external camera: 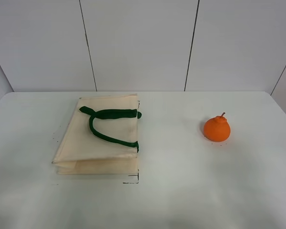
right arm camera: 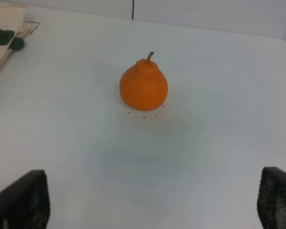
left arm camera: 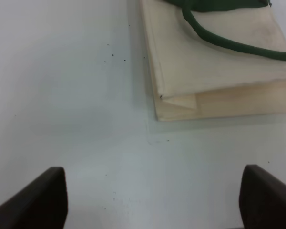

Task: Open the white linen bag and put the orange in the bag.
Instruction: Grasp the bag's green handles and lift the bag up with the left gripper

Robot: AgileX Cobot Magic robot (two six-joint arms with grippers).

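The left pincer [left arm camera: 152, 202] is spread wide, and its two dark fingers [left arm camera: 38, 200] sit far apart with nothing between them. It holds nothing and hangs over bare white worktop [external camera: 181, 186]. Only the tips of the fingers show; the rest is cut off. Just past it lies one corner of the white linen bag [left arm camera: 219, 67], flat on the worktop, with folded layers showing along its near edge. A dark green handle [left arm camera: 229, 45] curves over the top of the bag. The right pincer [right arm camera: 152, 202] is spread wide too, with its two dark fingers at the far sides of the right wrist view, and it also holds nothing. Again only the tips can be seen. Ahead of it, apart from the fingers, the orange [right arm camera: 143, 88] sits on the worktop with its bumpy top and short brown stem [right arm camera: 150, 56] pointing up. A few tiny black dots [right arm camera: 143, 116] mark the worktop right by the fruit. From the high camera the bag lies on the left and the orange on the right, well apart. No arm or pincer shows in that view. The mouth of the bag is hard to make out. A pale panelled wall [external camera: 138, 43] stands behind the worktop.
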